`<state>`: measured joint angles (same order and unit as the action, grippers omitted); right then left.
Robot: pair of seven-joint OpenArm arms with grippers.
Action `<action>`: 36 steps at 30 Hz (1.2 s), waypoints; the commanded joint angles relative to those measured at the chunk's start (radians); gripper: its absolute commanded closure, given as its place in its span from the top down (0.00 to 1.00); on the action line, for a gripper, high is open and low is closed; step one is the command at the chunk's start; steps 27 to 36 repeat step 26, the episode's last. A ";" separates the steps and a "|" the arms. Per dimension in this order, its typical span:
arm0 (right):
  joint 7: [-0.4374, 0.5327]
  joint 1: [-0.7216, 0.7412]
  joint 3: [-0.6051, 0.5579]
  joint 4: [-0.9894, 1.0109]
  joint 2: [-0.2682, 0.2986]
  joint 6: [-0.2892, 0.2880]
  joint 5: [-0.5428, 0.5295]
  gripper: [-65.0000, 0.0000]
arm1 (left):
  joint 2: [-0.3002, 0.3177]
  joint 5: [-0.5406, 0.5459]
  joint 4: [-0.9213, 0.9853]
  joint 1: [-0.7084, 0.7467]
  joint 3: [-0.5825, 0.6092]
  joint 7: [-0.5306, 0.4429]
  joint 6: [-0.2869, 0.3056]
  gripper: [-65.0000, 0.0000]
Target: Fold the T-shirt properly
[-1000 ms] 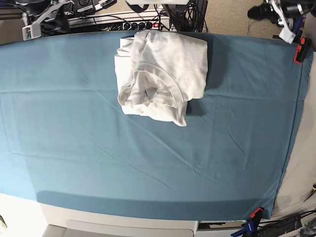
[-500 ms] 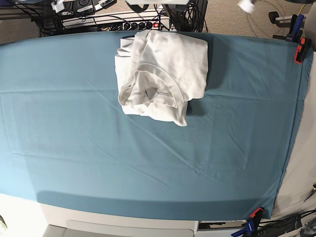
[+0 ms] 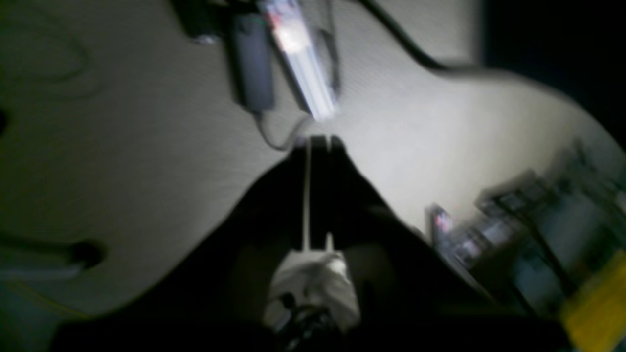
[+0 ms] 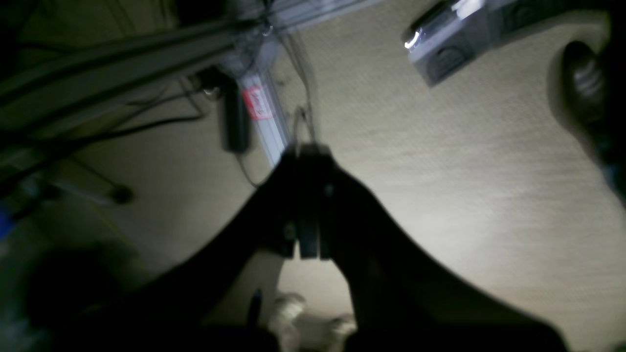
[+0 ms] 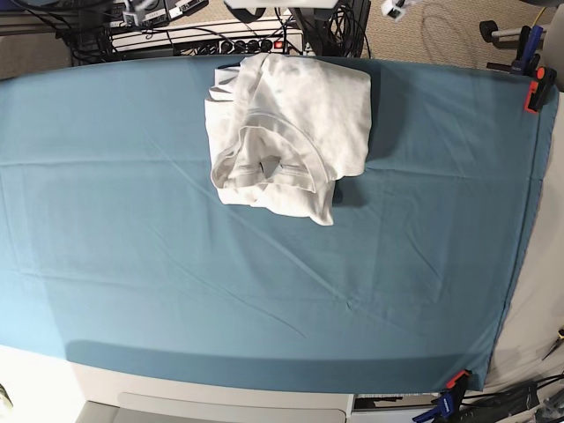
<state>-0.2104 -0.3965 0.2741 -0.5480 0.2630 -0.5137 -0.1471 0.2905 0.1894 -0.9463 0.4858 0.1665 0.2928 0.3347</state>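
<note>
The white T-shirt [image 5: 286, 132] lies folded into a compact, wrinkled bundle at the far middle of the table, with its neckband facing up on the near side. Neither gripper touches it. Both arms are behind the table's far edge, over the beige floor. Only a pale tip of my left gripper [image 5: 394, 7] shows at the top right of the base view, and a grey bit of my right gripper [image 5: 139, 12] at the top left. In the left wrist view my left gripper [image 3: 320, 141] is shut and holds nothing. My right gripper [image 4: 307, 147] is shut and empty too.
A large teal cloth [image 5: 264, 291] covers the table, held by orange clamps at the right edge [image 5: 535, 92] and the near right corner [image 5: 456, 381]. A power strip [image 5: 238, 42] and cables lie behind the far edge. Both wrist views are blurred.
Both grippers have swung from the table's far corners inward along the far edge, almost out of the base view. The T-shirt has not moved.
</note>
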 commanded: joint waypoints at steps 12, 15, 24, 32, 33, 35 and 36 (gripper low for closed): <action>0.131 0.227 -0.138 0.240 -0.148 0.343 0.021 0.00 | -0.146 -0.006 0.496 -0.276 0.010 -0.197 -0.330 0.00; 0.140 0.253 -0.138 0.262 -0.158 0.381 0.020 0.00 | -0.178 -0.007 0.565 -0.313 0.010 -0.224 -0.351 0.00; 0.135 0.259 -0.136 0.262 -0.148 0.445 -0.029 0.00 | -0.196 -0.008 0.589 -0.323 0.010 -0.250 -0.354 0.00; 0.132 0.261 -0.136 0.262 -0.150 0.445 -0.029 0.00 | -0.196 -0.007 0.588 -0.323 0.010 -0.250 -0.354 0.00; 0.132 0.261 -0.136 0.262 -0.150 0.445 -0.029 0.00 | -0.196 -0.007 0.588 -0.323 0.010 -0.250 -0.354 0.00; 0.132 0.261 -0.136 0.262 -0.150 0.445 -0.029 0.00 | -0.196 -0.007 0.588 -0.323 0.010 -0.250 -0.354 0.00; 0.132 0.261 -0.136 0.262 -0.150 0.445 -0.029 0.00 | -0.196 -0.007 0.588 -0.323 0.010 -0.250 -0.354 0.00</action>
